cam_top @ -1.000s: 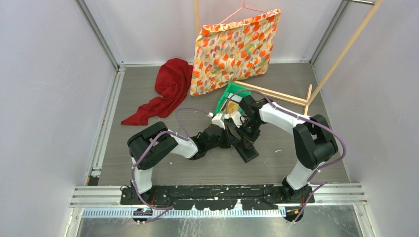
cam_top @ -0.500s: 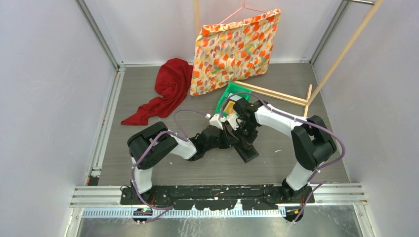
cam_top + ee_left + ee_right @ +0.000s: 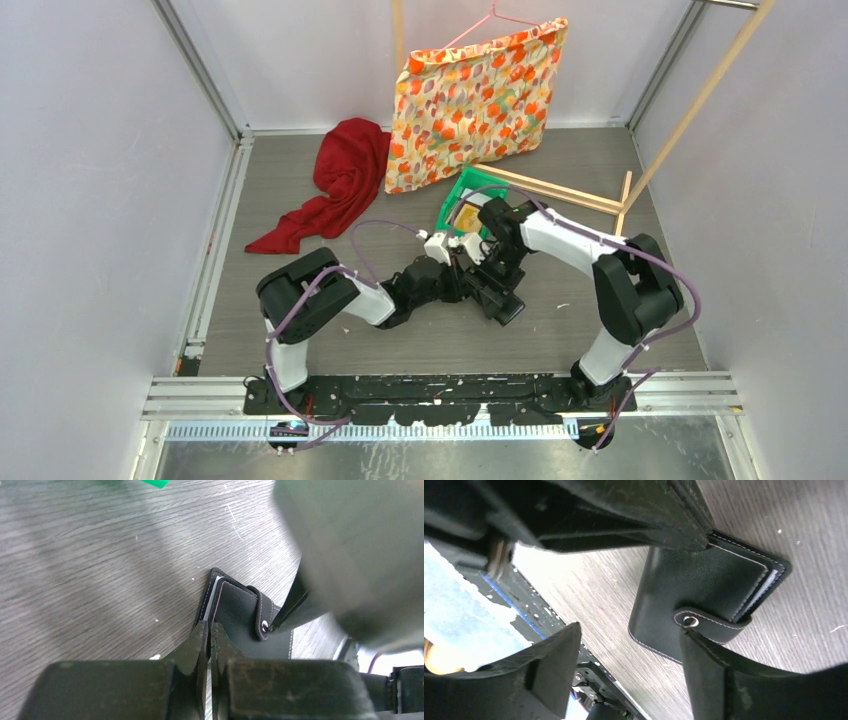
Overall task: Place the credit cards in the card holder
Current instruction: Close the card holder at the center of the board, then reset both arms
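My right pincer (image 3: 626,635) had been clenched a moment earlier and now stood released, its two fingers spread wide over the small black stitched folding card holder (image 3: 704,595), one finger ending just beside the snap tab and the other well off to the left above the grey wood-grain table (image 3: 100,555). The card holder lay flat on the table at the centre, between my two arms, its covers folded together and the tab wrapped over the edge, where a second before it had looked longer and more spread out from above. My left pincer (image 3: 210,630) was clenched, fingertips pressed together right at the holder's near edge; I could not tell whether a thin page or cover edge was caught between them. A flat yellow-gold credit card (image 3: 468,214) lay in the green plastic tray (image 3: 462,190) just beyond the holder. I judged that letting go meant the right arm was done with the holder for now, and with the holder shut, the task was about done.
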You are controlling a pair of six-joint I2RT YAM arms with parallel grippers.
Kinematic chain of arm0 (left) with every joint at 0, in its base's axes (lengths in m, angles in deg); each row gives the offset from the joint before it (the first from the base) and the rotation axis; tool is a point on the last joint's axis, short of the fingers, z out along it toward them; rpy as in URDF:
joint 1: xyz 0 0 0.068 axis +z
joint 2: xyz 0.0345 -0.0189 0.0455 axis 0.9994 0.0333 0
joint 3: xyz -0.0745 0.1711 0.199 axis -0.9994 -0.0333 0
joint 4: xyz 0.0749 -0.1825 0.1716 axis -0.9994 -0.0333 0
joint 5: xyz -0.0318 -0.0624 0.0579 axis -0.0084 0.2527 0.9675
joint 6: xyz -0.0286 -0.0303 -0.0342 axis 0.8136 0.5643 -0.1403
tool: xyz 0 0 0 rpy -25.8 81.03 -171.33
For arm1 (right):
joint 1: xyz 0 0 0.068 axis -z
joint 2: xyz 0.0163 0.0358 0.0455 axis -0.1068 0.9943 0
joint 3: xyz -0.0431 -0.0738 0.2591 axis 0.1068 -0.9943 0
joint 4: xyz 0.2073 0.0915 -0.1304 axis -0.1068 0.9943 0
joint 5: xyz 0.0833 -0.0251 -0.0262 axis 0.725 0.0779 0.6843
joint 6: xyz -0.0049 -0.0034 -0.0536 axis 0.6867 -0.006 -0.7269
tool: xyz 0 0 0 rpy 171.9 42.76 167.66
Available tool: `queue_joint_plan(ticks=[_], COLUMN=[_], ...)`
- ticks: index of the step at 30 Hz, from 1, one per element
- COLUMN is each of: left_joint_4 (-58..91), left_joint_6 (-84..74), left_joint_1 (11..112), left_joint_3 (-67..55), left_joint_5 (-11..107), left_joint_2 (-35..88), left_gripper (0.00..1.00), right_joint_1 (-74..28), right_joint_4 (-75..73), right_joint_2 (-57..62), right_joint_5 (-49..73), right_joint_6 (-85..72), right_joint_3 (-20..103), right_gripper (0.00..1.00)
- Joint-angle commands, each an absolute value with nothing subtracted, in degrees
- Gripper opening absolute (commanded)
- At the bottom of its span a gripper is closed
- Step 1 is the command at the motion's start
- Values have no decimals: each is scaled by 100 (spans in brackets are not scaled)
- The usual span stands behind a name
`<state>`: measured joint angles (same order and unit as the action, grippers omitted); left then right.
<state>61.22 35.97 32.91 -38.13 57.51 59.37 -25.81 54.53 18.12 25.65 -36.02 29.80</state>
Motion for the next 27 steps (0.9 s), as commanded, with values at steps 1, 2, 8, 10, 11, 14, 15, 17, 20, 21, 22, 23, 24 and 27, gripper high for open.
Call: queue_joint_plan(ticks=[1,2,8,10,11,14,15,17,20,21,22,23,24,27], left_joint_4=[6044,5997,5612,5277,5037,3805,3322,2345,910,492,78,-293,-675,-1550], left_joint_6=[2444,2351,2110,1939,1791,1199,969,530,215,140,109,124,181,263], left_joint_1=[3258,3263,3263,3263,3264,3263,3263,3263,3300,3334,3375,3438,3500,3667], left_joint_3=[-3834,-3812,-3768,-3770,-3758,-3569,-3463,-3270,-2927,-2801,-2654,-2495,-2343,-1876], left_joint_5=[5656,5654,5489,5487,5489,5473,5475,5578,6195,6307,6418,6547,6688,6890], left_joint_2=[5674,5616,5137,4683,4425,3467,3142,2511,1658,1415,1178,967,740,116], left_gripper=[1,2,21,29,31,43,45,53,75,83,90,97,99,100], right_joint_1=[-2035,-1872,-1010,-772,-599,63,274,480,754,767,771,771,771,771], right_joint_4=[5553,5640,5724,5392,5177,4552,4201,3621,3331,3399,3577,3763,3887,4021], right_joint_2=[998,822,-126,-530,-753,-1493,-1735,-2273,-2885,-3047,-3158,-3216,-3248,-3402], right_joint_5=[3626,3741,3870,3483,3279,2950,2851,1961,1254,1309,1450,1587,1672,1553], right_joint_6=[-4533,-4636,-4953,-4755,-4633,-4185,-3865,-2943,-2131,-2045,-1988,-1915,-1806,-1452], right_joint_3=[2956,2939,2875,2735,2638,2402,2343,2248,2264,2345,2486,2683,2856,3217], right_gripper=[79,92,100,100,100,100,100,100,100,100,100,100,100,100])
